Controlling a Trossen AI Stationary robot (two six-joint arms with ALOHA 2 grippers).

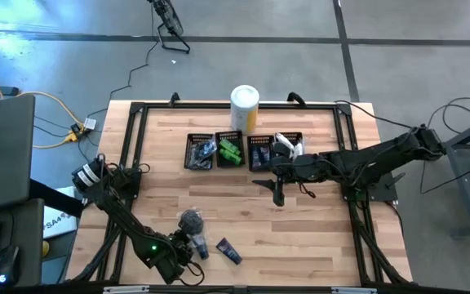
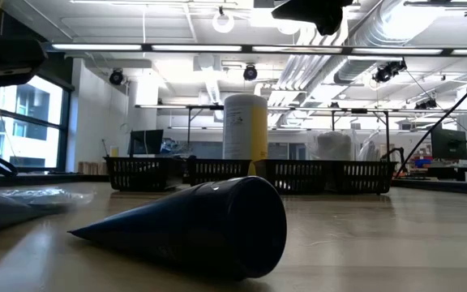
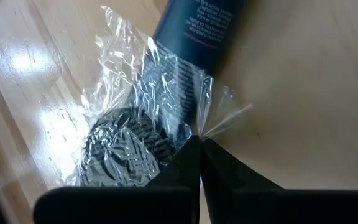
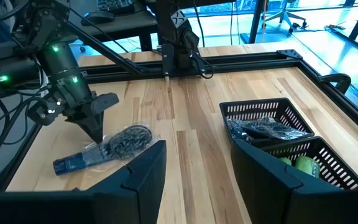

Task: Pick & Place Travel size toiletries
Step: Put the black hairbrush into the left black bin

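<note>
1. The left gripper works at the table's 7 o'clock edge. In the left wrist view its fingers are pressed together, pinching the clear wrapper of the black bagged bundle. Taking it by the loose film suits a soft round item that offers no firm sides.
2. The bundle lies on the wood, touching the dark blue tube, which sits just to its 4 o'clock.
3. The four black mesh bins line up toward 12 o'clock, in front of the white-and-yellow canister, and already hold sorted items, so the bundle probably goes there.
4. The right gripper waits near the table's centre with its fingers spread apart, holding nothing.
</note>
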